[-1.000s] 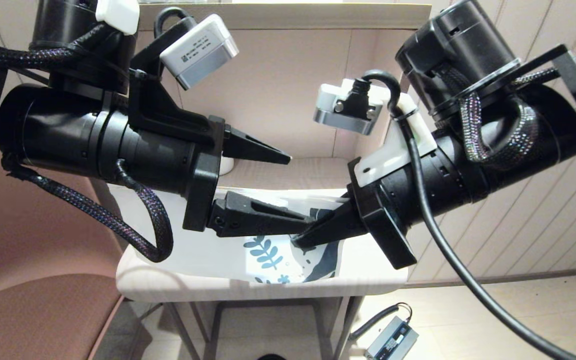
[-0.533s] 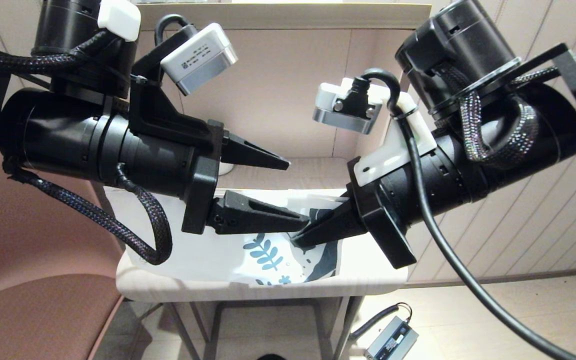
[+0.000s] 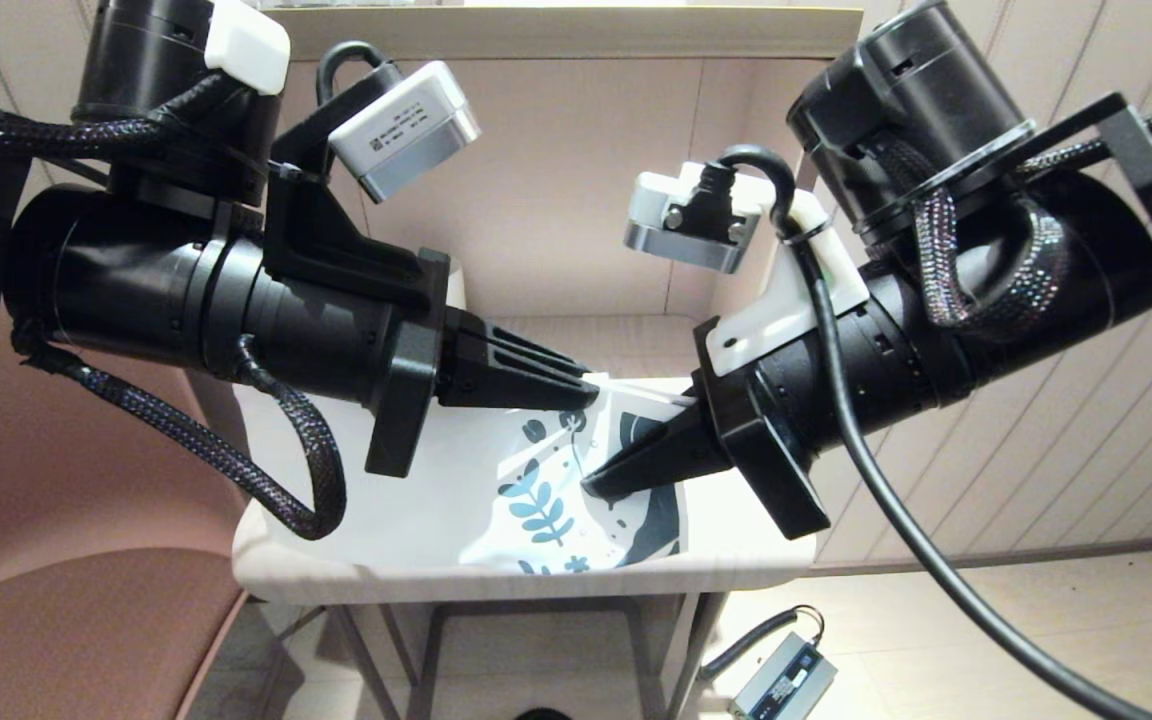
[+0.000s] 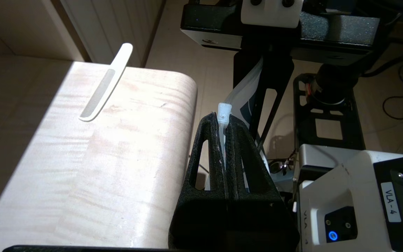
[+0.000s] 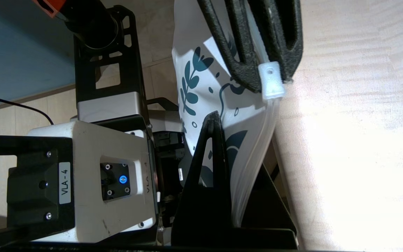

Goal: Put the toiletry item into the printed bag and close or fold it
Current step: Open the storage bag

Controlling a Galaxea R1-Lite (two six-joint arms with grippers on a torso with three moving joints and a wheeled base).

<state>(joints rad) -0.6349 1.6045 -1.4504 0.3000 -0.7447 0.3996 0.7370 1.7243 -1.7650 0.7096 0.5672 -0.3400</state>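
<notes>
The printed bag [image 3: 536, 505] hangs over the small table's front edge [image 3: 736, 555], teal leaf prints facing me. My left gripper [image 3: 584, 392] is shut on the bag's zip edge right behind the white slider [image 4: 224, 111], holding that edge up off the table. My right gripper [image 3: 598, 486] comes in from the right, shut on the printed end of the bag [image 5: 205, 94] lower down. The comb [image 4: 105, 82] lies alone on the tabletop [image 4: 82, 157], its plain handle end sticking out past the table's far side edge. The head view does not show the comb.
The table stands in a niche, with a panelled wall behind and a shelf board [image 3: 576, 30] above. A pink seat [image 3: 56, 620] is at the left. On the floor under the front right corner lies a grey device [image 3: 786, 685] with a cable.
The left gripper, open around the bag's top edge before, has shut on it by the slider. That edge sits about as high as before and more of the leaf print shows. The right gripper has hardly moved.
</notes>
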